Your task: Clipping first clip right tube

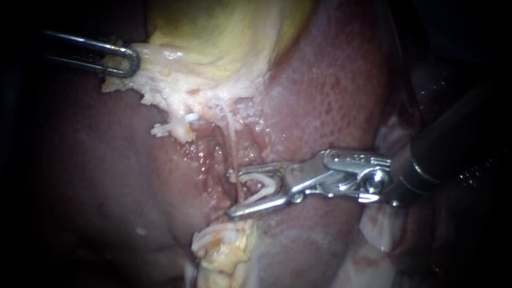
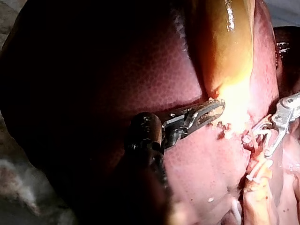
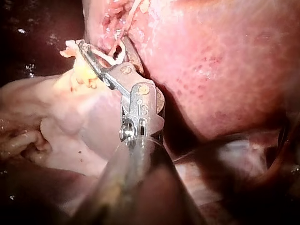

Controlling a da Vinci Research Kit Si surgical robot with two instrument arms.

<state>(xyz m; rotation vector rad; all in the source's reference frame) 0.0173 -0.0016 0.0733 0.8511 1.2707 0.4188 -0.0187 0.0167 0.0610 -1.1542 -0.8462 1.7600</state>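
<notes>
A thin pale tube (image 1: 230, 133), the right of two strands, runs down from the gallbladder (image 1: 213, 32). My right instrument (image 1: 233, 193) comes in from the right. Its jaws stand open astride the tube's lower part and carry a white V-shaped clip (image 1: 262, 186). In the right wrist view the right instrument (image 3: 105, 49) shows the same open jaws around the tube (image 3: 123, 29). My left instrument (image 1: 125, 61) is shut on pale tissue at the gallbladder's edge and holds it up to the left. The left wrist view shows the left instrument (image 2: 211, 112) gripping there.
A white clip (image 1: 173, 128) sits on the strand to the left of the tube. Red liver (image 1: 330, 96) surrounds the field on both sides. A lump of pale fatty tissue (image 1: 224, 248) lies just below the right instrument's jaws.
</notes>
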